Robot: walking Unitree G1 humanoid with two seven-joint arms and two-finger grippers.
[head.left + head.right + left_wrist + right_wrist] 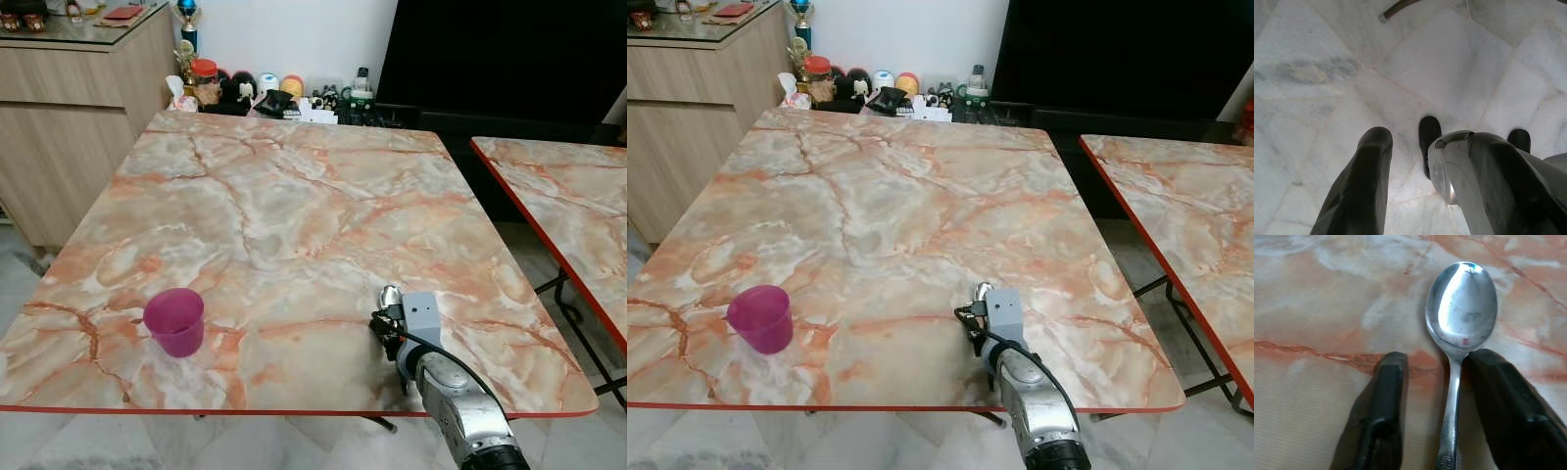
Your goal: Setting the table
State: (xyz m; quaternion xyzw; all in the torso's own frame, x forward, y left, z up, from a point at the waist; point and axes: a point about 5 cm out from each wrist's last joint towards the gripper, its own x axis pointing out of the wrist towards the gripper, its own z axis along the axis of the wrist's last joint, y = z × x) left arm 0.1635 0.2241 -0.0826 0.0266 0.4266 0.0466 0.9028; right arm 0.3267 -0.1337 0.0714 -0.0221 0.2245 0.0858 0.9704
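The right claw point(1432, 401) is open around the spoon point(1459, 318), which is lying on the table point(294, 215) near its front edge, well apart from the pink cup point(174, 321). Next, closing on the spoon and lifting it. The left claw point(1420, 181) is hanging open over the floor.

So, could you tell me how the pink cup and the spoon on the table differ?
The pink cup is translucent plastic and stands upright; the spoon is shiny metal and lies flat. The cup stands free near the table's left front, while the spoon lies between the right gripper's open fingers. Both rest on the marble-patterned table.
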